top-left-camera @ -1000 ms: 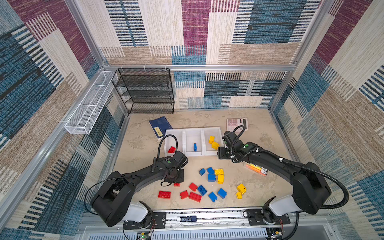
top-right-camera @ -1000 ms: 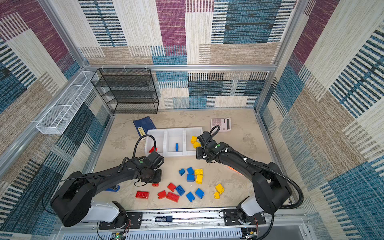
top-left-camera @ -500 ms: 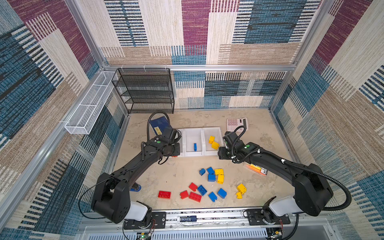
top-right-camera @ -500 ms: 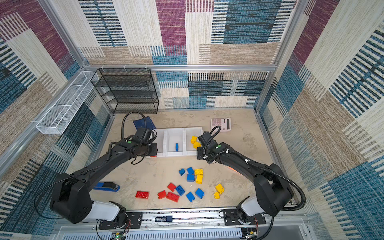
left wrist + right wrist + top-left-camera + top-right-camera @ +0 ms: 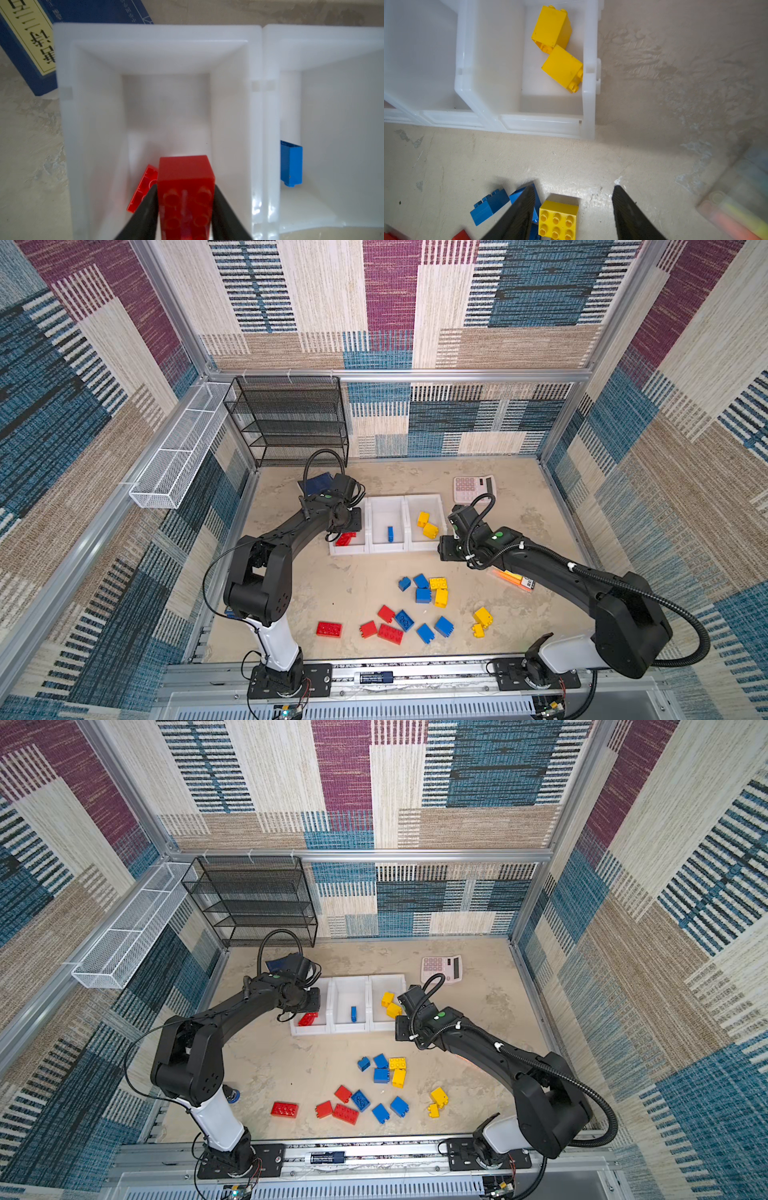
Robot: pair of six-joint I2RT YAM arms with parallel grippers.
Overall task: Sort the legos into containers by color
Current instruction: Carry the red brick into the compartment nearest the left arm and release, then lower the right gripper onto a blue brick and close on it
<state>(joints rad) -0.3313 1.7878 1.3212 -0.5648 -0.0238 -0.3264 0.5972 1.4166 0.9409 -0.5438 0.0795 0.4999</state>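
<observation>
Left jaws sit over the left container (image 5: 166, 33) with a red lego (image 5: 185, 172) lodged between them; pinched or only flanked, cannot tell. A second red lego (image 5: 143, 191) lies in that container. Right jaws are spread and empty above the table (image 5: 654, 145), over a loose yellow lego (image 5: 558, 218); the middle container (image 5: 386, 498) holds one blue lego (image 5: 390, 533) and the right container (image 5: 424, 497) two yellow legos (image 5: 427, 525).

Loose legos (image 5: 381, 1075) before white containers (image 5: 349, 1029)

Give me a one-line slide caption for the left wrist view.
Left gripper holds a red brick over the end container, where another red brick already lies.
</observation>
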